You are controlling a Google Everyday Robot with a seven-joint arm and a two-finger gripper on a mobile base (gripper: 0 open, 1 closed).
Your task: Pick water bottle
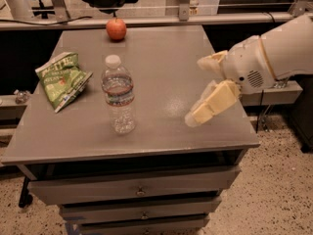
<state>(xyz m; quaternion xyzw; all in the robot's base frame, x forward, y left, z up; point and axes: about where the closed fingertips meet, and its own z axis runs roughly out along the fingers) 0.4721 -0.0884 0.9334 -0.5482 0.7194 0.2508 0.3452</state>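
A small clear ribbed plastic water bottle [118, 94], white-capped with a red-and-blue label band, stands upright left of centre on the grey worktop [166, 58]. The cream pincer [194, 92], fingers spread, hovers to its right, apart from it.

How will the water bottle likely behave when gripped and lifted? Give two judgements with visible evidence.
The water bottle stands upright, tall and narrow, so a sideways nudge would probably tip it. Its clear ribbed walls look thin and may give under a squeeze. The open gripper hovers beside it, not touching.
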